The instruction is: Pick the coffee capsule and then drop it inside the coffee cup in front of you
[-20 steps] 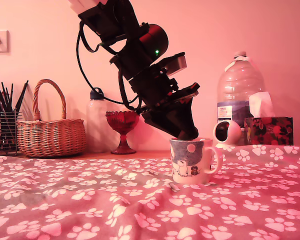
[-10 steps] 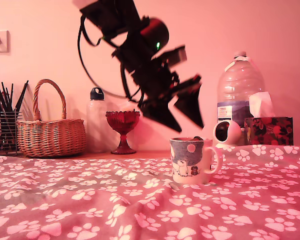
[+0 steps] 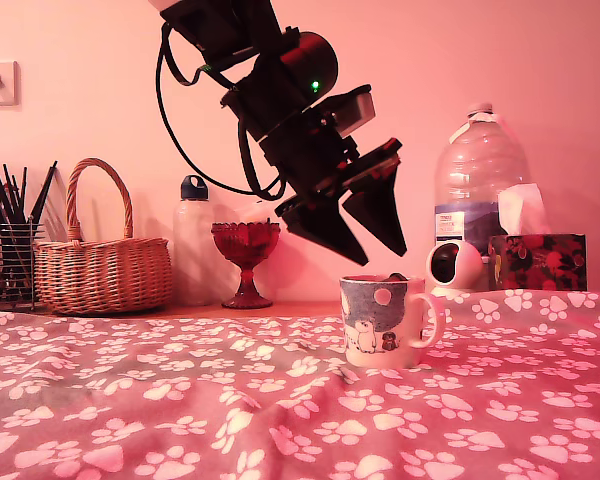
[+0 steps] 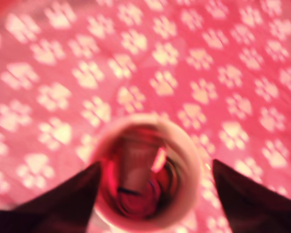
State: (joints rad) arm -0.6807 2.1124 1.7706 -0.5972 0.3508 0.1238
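Note:
The coffee cup [image 3: 375, 322], a white mug with a blue-grey dotted band and small bear figures, stands on the paw-print cloth with its handle toward the exterior view's right. My gripper [image 3: 378, 254] hangs open just above its rim, nothing between the two dark fingers. A small dark bit of the coffee capsule [image 3: 395, 275] shows at the rim. In the wrist view the cup [image 4: 190, 156] sits straight below the open gripper [image 4: 156, 164], and the coffee capsule [image 4: 138, 170] lies inside it, blurred.
Behind the cup stand a red glass goblet [image 3: 245, 255], a water bottle [image 3: 192, 240], a wicker basket [image 3: 102, 266] and a pen holder [image 3: 5, 255]. A large plastic bottle [image 3: 480, 180], a small white camera [image 3: 453, 265] and a tissue box [image 3: 537, 260] stand at the exterior view's right.
The gripper's fingers were down at the cup's mouth a second ago. They have lifted clear of the rim and now stand spread, with the capsule left in the cup.

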